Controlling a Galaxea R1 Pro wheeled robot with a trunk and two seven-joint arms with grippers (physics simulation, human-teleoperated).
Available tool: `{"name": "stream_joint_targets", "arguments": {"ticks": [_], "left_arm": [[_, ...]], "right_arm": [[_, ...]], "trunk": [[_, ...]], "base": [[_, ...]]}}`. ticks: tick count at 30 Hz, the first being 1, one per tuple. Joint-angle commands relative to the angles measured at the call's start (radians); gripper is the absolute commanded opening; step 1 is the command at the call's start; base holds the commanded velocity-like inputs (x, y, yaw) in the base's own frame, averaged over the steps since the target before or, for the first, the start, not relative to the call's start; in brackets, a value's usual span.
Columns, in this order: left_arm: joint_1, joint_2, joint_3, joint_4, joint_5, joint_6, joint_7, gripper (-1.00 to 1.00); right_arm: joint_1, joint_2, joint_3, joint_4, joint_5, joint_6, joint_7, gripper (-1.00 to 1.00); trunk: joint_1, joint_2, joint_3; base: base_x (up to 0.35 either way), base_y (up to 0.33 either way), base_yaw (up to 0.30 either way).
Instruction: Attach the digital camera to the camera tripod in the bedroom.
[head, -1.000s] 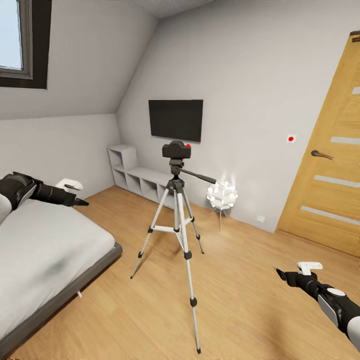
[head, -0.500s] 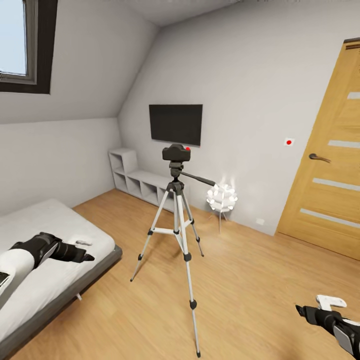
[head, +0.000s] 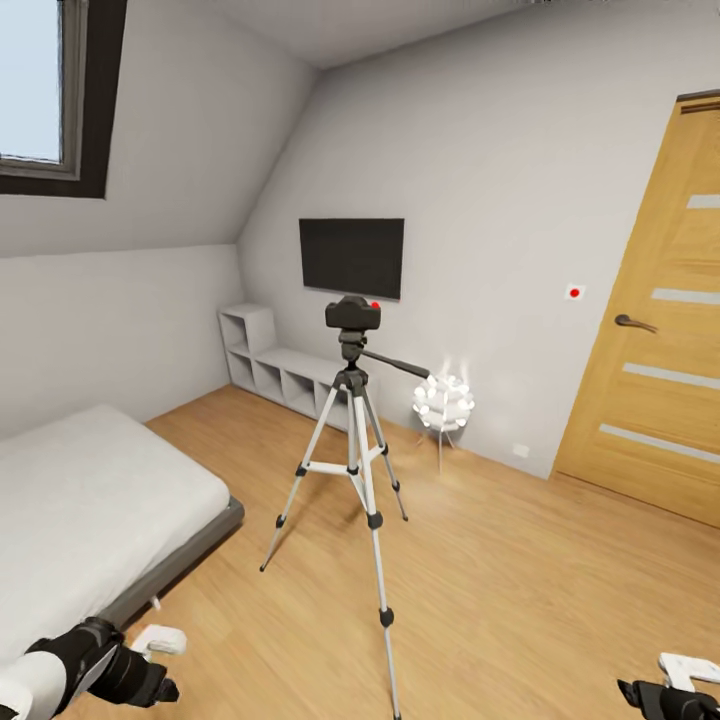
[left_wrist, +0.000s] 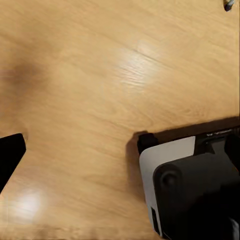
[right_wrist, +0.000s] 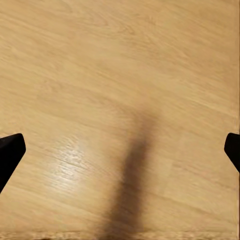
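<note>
Head view, left to right: my left gripper (head: 150, 690) hangs low beside the bed (head: 90, 500), jaws holding nothing; the left wrist view shows one fingertip, so I cannot tell their gap. Mid-room, the digital camera (head: 352, 312) sits on top of the camera tripod (head: 357, 450), which looks like the mounted state. My right gripper (head: 640, 692) hangs low over the floor (head: 500, 580), jaws spread wide and empty. My worry: driving or swinging an arm into a thin leg could topple everything.
</note>
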Motion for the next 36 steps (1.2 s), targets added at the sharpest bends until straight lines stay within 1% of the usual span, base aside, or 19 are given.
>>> {"name": "stream_joint_targets", "arguments": {"ticks": [1,3,4,5,6,10,12,13,15,16,18,20,22,25,27,28,30,33,36], "left_arm": [[0.056,-0.006,0.003,-0.002,0.003,-0.005,0.015,1.00],[0.152,-0.035,0.003,-0.001,0.004,-0.052,0.046,1.00],[0.224,-0.047,0.003,-0.001,0.004,-0.100,0.123,1.00],[0.236,-0.048,0.003,-0.001,0.004,-0.107,0.142,1.00],[0.259,-0.049,0.004,-0.001,0.004,-0.116,0.178,1.00],[0.302,-0.050,0.006,-0.001,0.005,-0.126,0.225,1.00],[0.335,-0.051,0.008,-0.001,0.007,-0.130,0.244,1.00],[0.371,-0.055,0.010,-0.001,0.021,-0.131,0.259,1.00],[0.393,-0.058,0.011,-0.001,0.042,-0.132,0.273,1.00],[0.421,-0.061,0.015,-0.001,0.095,-0.133,0.315,1.00],[0.455,-0.063,0.020,-0.001,0.183,-0.132,0.394,1.00],[0.472,-0.064,0.021,-0.001,0.223,-0.132,0.426,1.00],[0.490,-0.065,0.022,-0.001,0.253,-0.132,0.447,1.00],[0.521,-0.068,0.022,-0.001,0.286,-0.132,0.470,1.00],[0.531,-0.068,0.023,-0.001,0.295,-0.132,0.475,1.00],[0.551,-0.085,0.023,-0.001,0.304,-0.132,0.481,1.00],[0.562,-0.105,0.024,-0.002,0.307,-0.132,0.481,1.00],[0.569,-0.120,0.024,-0.003,0.308,-0.134,0.482,1.00],[0.571,-0.128,0.024,-0.005,0.308,-0.141,0.483,1.00]], "right_arm": [[0.033,0.003,0.003,0.005,-0.011,-0.002,-0.004,1.00],[0.110,0.045,0.003,0.005,-0.011,0.005,-0.060,1.00],[0.183,0.095,0.003,0.006,-0.012,0.006,-0.152,1.00],[0.197,0.108,0.003,0.006,-0.012,0.006,-0.172,1.00],[0.222,0.133,0.003,0.006,-0.012,0.006,-0.209,1.00],[0.260,0.164,0.003,0.006,-0.012,0.006,-0.260,1.00],[0.290,0.178,0.003,0.007,-0.012,0.006,-0.278,1.00],[0.321,0.190,0.003,0.007,-0.012,0.006,-0.287,1.00],[0.339,0.197,0.003,0.006,-0.012,0.005,-0.291,1.00],[0.363,0.205,0.003,0.007,-0.012,0.006,-0.294,1.00],[0.396,0.218,0.003,0.007,-0.012,0.005,-0.295,1.00],[0.413,0.224,0.003,0.006,-0.012,0.005,-0.295,1.00],[0.430,0.229,0.003,0.007,-0.012,0.005,-0.295,1.00],[0.468,0.234,0.003,0.007,-0.012,0.004,-0.295,1.00],[0.487,0.236,0.003,0.007,-0.012,0.004,-0.295,1.00],[0.520,0.237,0.003,0.007,-0.012,0.002,-0.295,1.00],[0.534,0.239,0.003,0.007,-0.012,0.003,-0.294,1.00],[0.543,0.241,0.003,0.007,-0.012,0.004,-0.294,1.00],[0.546,0.241,0.003,0.006,-0.012,0.004,-0.294,1.00]], "trunk": [[0.001,-0.002,0.000],[0.001,-0.002,0.003],[0.001,-0.002,0.004],[0.001,-0.002,0.006],[0.001,-0.002,0.008],[0.001,-0.002,0.014],[0.001,-0.002,0.017],[0.001,-0.002,0.019],[0.001,-0.002,0.022],[0.001,-0.002,0.024],[0.001,-0.002,0.027],[0.001,-0.002,0.030],[0.001,-0.002,0.033],[0.001,-0.002,0.038],[0.001,-0.002,0.041],[0.001,-0.002,0.043],[0.001,-0.002,0.046],[0.001,-0.002,0.051],[0.001,-0.002,0.055]], "base": [[0.000,0.000,0.000],[0.000,0.000,0.000],[0.000,0.000,0.000],[0.000,0.000,0.000],[0.000,0.000,0.000],[0.000,0.000,0.000],[0.000,0.000,0.000],[0.000,0.000,0.000],[0.000,0.000,0.000],[0.000,0.000,0.000],[0.000,0.000,0.000],[0.000,0.000,0.000],[0.000,0.000,0.000],[0.000,0.000,0.000],[0.000,0.000,0.000],[0.000,0.000,0.000],[0.000,0.000,0.000],[0.000,0.000,0.000],[0.000,0.000,0.000]]}}
